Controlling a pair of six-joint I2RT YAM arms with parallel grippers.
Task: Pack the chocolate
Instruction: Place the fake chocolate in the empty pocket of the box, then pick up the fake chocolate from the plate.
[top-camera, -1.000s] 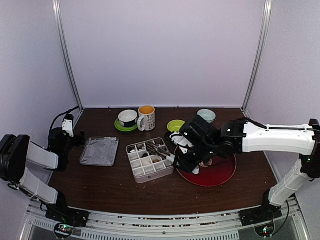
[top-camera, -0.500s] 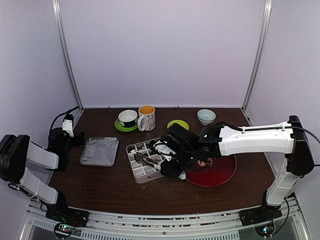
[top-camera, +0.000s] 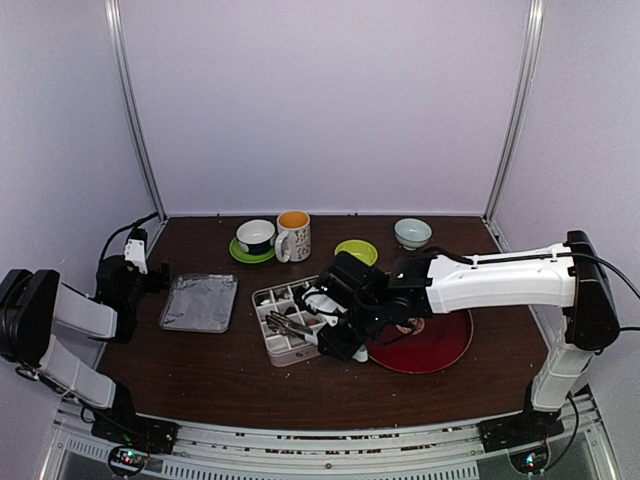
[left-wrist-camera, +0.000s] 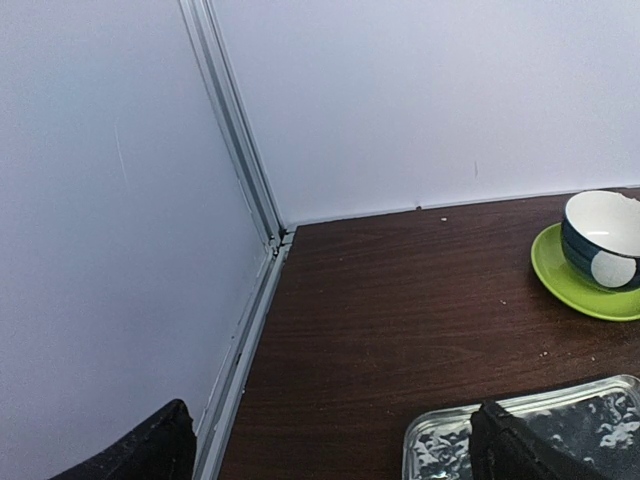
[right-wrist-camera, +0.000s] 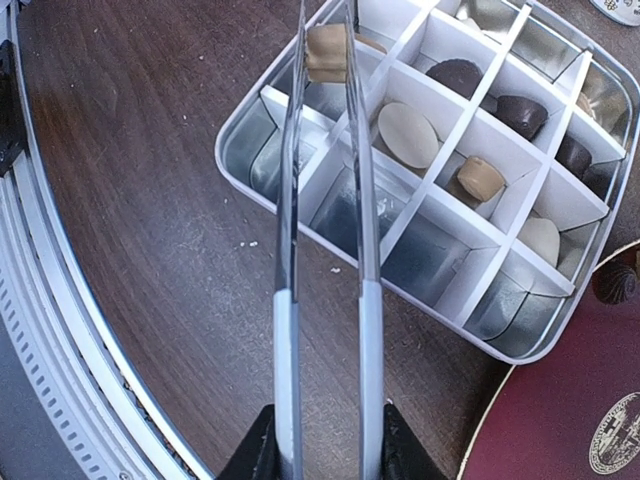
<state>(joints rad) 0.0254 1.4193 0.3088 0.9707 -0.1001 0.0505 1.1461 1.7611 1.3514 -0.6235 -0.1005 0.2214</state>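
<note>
Swung left from the plate (top-camera: 445, 345), right claw (right-wrist-camera: 325, 452) clenches tongs (right-wrist-camera: 287, 250) pinching chocolate (right-wrist-camera: 325, 52) over tray (right-wrist-camera: 238, 150); left claw (left-wrist-camera: 330, 445) gapes.

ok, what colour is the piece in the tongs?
Tan, light caramel: the chocolate piece between the tongs. Clearest in the right wrist view.

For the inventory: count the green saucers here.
2. One green saucer under the blue-and-white cup; the other green saucer between the mug and the pale bowl. The right arm might hide more.
</note>
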